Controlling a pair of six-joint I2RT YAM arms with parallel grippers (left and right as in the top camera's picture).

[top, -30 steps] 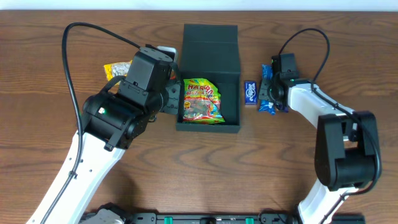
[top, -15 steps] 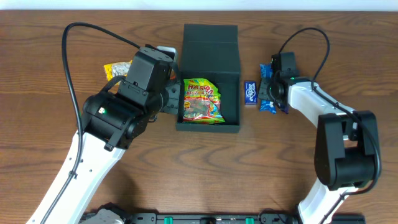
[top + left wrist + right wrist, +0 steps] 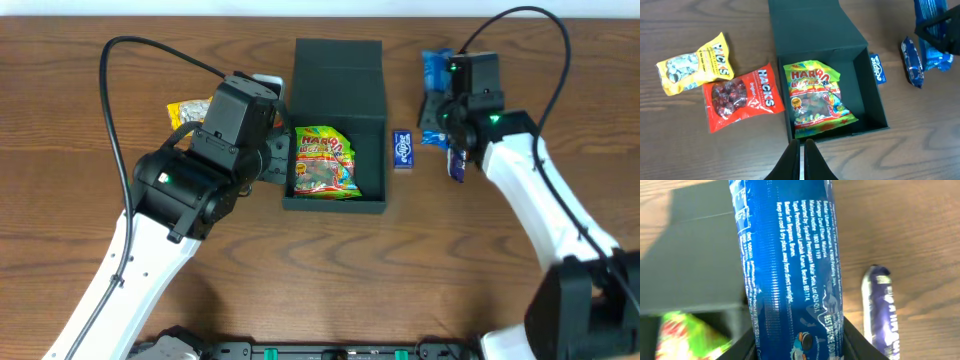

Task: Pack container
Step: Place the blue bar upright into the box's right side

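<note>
The dark green container [image 3: 335, 205] stands open at the table's middle, lid [image 3: 338, 82] flipped back; it also shows in the left wrist view [image 3: 875, 105]. A green gummy bag [image 3: 325, 160] lies inside it. My right gripper [image 3: 442, 110] is shut on a blue cookie packet [image 3: 790, 265] and holds it above the table, right of the container. The packet's top shows in the overhead view [image 3: 434, 68]. My left gripper [image 3: 802, 150] is shut and empty, above the table just outside the container's left front corner.
A red Hacks bag [image 3: 740, 97] and a yellow Hacks bag [image 3: 695, 62] lie left of the container. A small blue gum pack [image 3: 402, 147] and a dark blue wrapped bar [image 3: 457, 162] lie to its right.
My right gripper has lifted the blue cookie packet off the table and moved up and back. The dark blue bar stays on the table. The left arm has not moved.
</note>
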